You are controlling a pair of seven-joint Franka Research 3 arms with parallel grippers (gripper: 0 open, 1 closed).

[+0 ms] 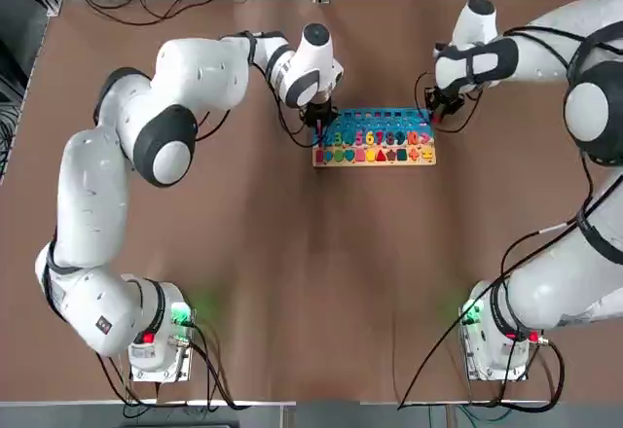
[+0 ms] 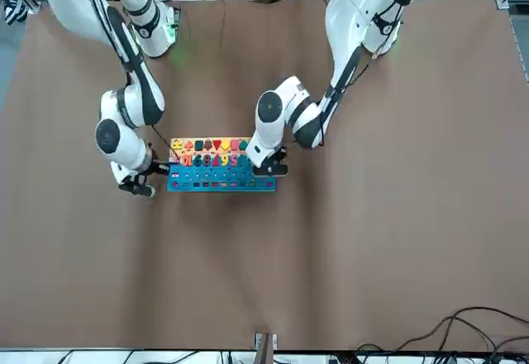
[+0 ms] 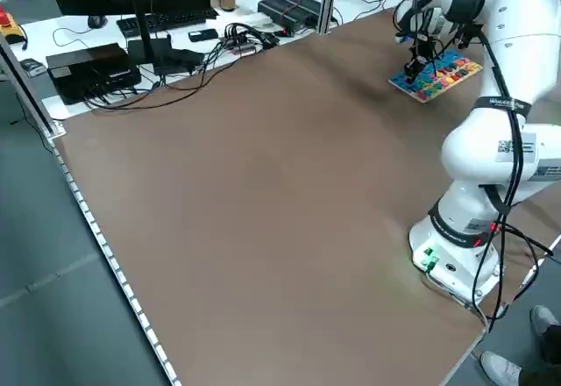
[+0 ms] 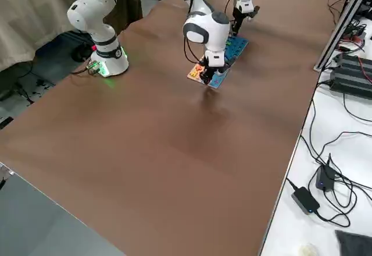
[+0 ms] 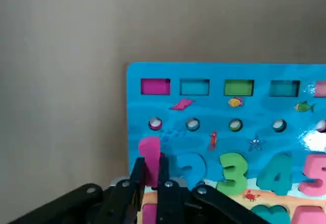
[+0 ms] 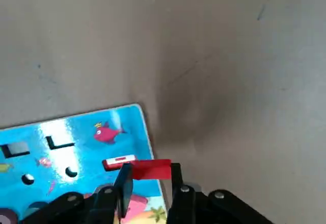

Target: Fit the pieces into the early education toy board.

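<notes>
The brown counter (image 1: pixel 292 282) carries the whole setup, with both arms reaching to its far half. The early education toy board (image 1: pixel 375 138) lies flat there, between the two hands; its blue part with small coloured rectangles and round holes faces away from the robot, and a row of coloured numbers and a tan strip of shapes run along the near edge.

The left hand (image 1: pixel 318 122) points down over the board's left end. In the left wrist view it (image 5: pixel 151 175) is clenched on an upright pink piece (image 5: pixel 150 159) shaped like a "1", positioned at the start of the number row beside the blue "2" (image 5: pixel 189 169).

The right hand (image 1: pixel 440 109) hangs at the board's right end, near the far corner. In the right wrist view it (image 6: pixel 149 183) grasps a small flat red piece (image 6: pixel 151 169), held level just above the board's edge, next to a red rectangular slot (image 6: pixel 118 161).
</notes>
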